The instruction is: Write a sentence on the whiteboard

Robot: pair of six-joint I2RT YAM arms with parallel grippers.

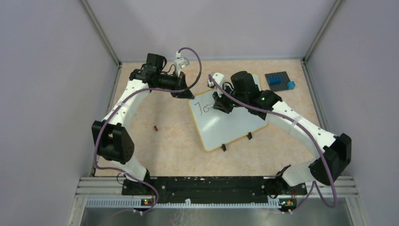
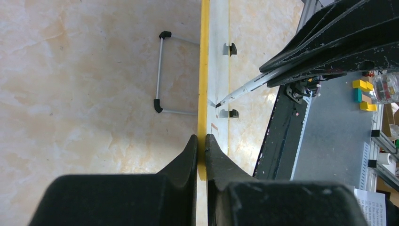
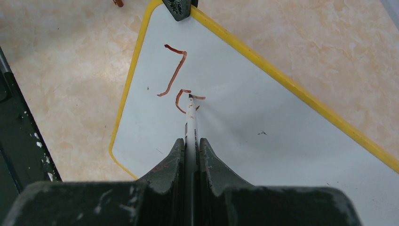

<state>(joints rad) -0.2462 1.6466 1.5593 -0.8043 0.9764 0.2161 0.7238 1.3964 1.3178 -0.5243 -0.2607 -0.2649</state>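
The whiteboard lies tilted on the table, white with a yellow rim. My left gripper is shut on that rim at the board's far left corner. My right gripper is shut on a white marker, also seen in the left wrist view. The marker's tip touches the board. Of the sentence, a reddish-brown "J" and a partly drawn "o" show near the far left corner. The right gripper hovers over this writing.
A dark blue studded plate with blue bricks sits at the back right. A small brown piece lies left of the board. Two black clip feet stick out at the board's near edge. A wire stand props the board.
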